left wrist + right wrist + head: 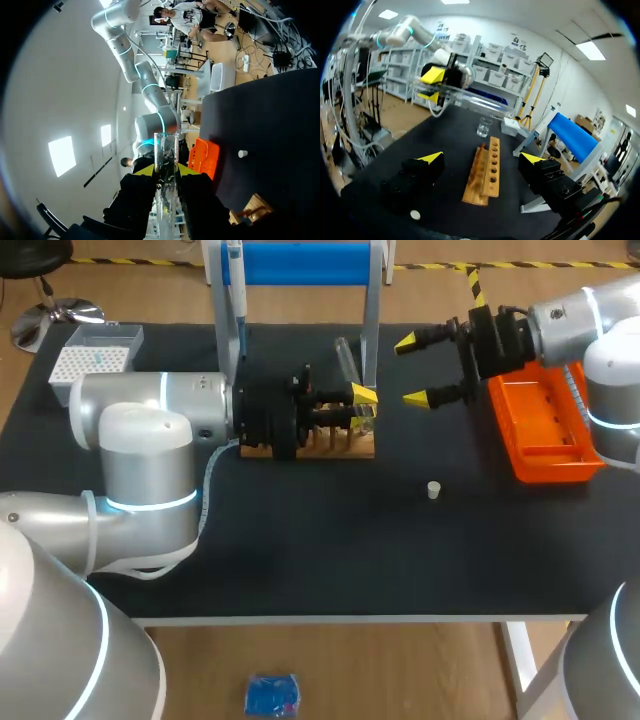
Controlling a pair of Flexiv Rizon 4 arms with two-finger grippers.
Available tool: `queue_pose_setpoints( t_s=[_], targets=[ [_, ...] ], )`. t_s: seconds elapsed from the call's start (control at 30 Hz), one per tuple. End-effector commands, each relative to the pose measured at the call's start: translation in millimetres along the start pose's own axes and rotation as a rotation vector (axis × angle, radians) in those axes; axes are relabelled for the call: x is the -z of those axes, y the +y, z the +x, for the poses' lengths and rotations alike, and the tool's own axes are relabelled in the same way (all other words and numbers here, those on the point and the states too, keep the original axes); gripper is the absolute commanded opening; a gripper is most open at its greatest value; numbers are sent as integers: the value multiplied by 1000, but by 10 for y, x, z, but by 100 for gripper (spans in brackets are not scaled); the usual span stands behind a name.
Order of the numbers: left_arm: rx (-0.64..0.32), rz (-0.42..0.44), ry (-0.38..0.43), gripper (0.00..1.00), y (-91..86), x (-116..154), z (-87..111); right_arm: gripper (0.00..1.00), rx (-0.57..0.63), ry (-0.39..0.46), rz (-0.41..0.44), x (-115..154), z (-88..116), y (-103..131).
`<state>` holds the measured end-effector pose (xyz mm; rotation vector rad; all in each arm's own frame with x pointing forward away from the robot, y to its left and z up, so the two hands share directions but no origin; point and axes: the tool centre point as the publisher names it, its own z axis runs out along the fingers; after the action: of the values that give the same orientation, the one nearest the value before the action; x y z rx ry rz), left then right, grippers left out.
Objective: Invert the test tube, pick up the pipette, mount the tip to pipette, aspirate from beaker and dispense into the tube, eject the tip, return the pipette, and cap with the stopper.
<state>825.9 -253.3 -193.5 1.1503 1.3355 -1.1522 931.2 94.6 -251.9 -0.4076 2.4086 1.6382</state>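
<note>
We judge the inverting step in hand: our left gripper [362, 403] pinches the clear glass test tube [346, 358] above the pale wooden rack [355, 445], our right gripper [425, 368] hangs spread-fingered at the rack's 2 o'clock, and the next move calls for seating the tube mouth-up.

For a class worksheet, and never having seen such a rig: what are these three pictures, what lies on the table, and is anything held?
Two robot arms stand at a black table. One picture looks down from overhead; the other two come from cameras on each arm's wrist. The left pincer is shut on a glass test tube. The right pincer is open and empty. On the table lie a wooden tube rack, a small beaker, an orange tray, a white stopper and a pipette tip box.
</note>
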Motion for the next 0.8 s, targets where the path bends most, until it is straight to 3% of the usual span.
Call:
queue_pose_setpoints(
  t_s=[0.03, 0.27, 0.63, 0.8],
  targets=[
    [-2, -4, -3, 0, -2, -17, 5, 100, 22, 44, 60, 60, 29, -38],
    [-2, -4, -3, 0, -2, -17, 5, 100, -160, 91, 99, 57, 83, -146],
    [-2, -4, -3, 0, -2, -17, 5, 100, -170, 36, 160, 8, 52, -250],
    [-2, -4, -3, 0, -2, -17, 5, 100, -198, -2, 144, -32, 23, -301]
  ],
)
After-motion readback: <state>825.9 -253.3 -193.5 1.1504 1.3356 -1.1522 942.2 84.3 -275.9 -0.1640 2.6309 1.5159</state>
